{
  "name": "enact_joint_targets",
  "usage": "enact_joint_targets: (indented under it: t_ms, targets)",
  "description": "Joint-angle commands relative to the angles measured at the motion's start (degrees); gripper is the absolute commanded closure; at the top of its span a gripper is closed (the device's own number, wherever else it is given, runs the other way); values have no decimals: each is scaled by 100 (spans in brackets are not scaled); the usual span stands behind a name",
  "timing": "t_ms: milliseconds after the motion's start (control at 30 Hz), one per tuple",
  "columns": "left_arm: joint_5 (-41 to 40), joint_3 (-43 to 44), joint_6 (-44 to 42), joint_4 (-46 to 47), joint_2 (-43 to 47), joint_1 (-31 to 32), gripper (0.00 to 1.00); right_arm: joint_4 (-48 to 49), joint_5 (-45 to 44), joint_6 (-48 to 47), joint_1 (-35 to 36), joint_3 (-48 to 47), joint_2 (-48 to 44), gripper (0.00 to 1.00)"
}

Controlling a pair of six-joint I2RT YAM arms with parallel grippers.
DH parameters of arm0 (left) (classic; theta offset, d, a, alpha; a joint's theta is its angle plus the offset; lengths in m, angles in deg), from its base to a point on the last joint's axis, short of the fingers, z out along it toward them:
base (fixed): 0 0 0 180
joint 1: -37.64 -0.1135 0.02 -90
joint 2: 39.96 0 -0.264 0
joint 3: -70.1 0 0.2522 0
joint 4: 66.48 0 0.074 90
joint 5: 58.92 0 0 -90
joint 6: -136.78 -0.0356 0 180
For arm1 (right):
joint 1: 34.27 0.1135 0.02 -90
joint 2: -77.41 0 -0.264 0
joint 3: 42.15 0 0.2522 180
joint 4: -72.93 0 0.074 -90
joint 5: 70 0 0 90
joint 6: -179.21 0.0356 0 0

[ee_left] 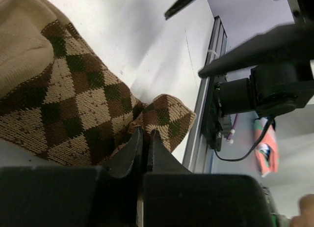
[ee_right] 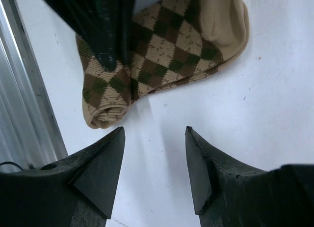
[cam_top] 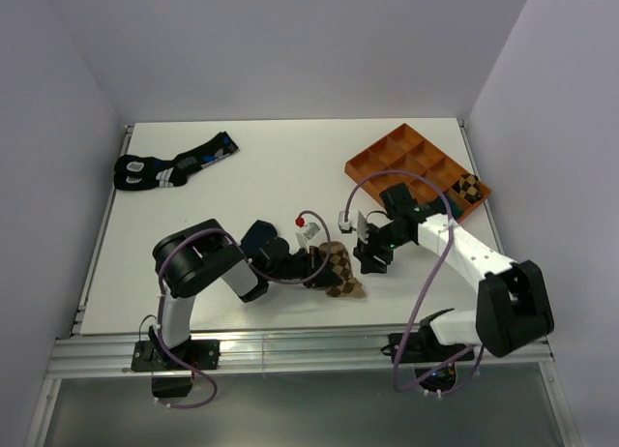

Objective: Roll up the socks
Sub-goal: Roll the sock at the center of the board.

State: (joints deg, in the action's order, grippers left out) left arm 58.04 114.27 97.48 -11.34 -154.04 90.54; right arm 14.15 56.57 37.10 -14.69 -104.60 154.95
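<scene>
one white table [cam_top: 271,176] carries two arms: the left arm [cam_top: 198,263] and the right arm [cam_top: 474,258] both reach in toward its near middle. one orange tray [cam_top: 368,164], split into compartments, sits at the far right, with one checked roll [cam_top: 469,188] in a right-hand compartment. black socks [cam_top: 169,166] with blue and white markings lie together at the far left. one tan argyle sock [cam_top: 340,270] lies bunched on the table between the two grippers. the left gripper [ee_left: 143,138] has its fingers pressed together, tips against the sock's fold; whether cloth is caught i cannot tell. the right gripper [ee_right: 154,129] stands with fingers apart and empty, just beside the sock's end.
</scene>
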Motion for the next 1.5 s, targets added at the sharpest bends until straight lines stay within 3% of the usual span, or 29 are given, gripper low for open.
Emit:
enact_joint_targets:
  t_ms: [0,200,433,900,1000,1100,1133,1233,1467]
  targets:
    - [388,-159,27,-2643,-334,1,100,572,-1,-431,169,350,-581,39]
    - [494,193,37,-3759,-290,-149,100,959,-221,-466,775,1079,-1477,35]
    - [626,386,-25,-4166,-369,-307,100,1363,-537,-378,1417,1625,-1996,31]
    - [811,571,-183,-4518,-527,-448,100,2470,-1381,-44,2419,2162,-1620,30]
    - [898,518,-174,-4456,-527,-492,100,2646,-1452,26,2507,2118,-1313,35]
    - [969,509,-192,-4403,-484,-518,100,2743,-1478,105,2534,2013,-970,46]
    - [969,544,-227,-4447,-422,-518,100,2744,-1469,140,2525,1969,-882,57]
    - [829,614,-280,-4700,-116,-509,99,2647,-1434,246,2525,1793,-547,72]
    - [-146,940,-359,-5342,606,-562,81,2208,-1478,413,2525,1398,-108,81]
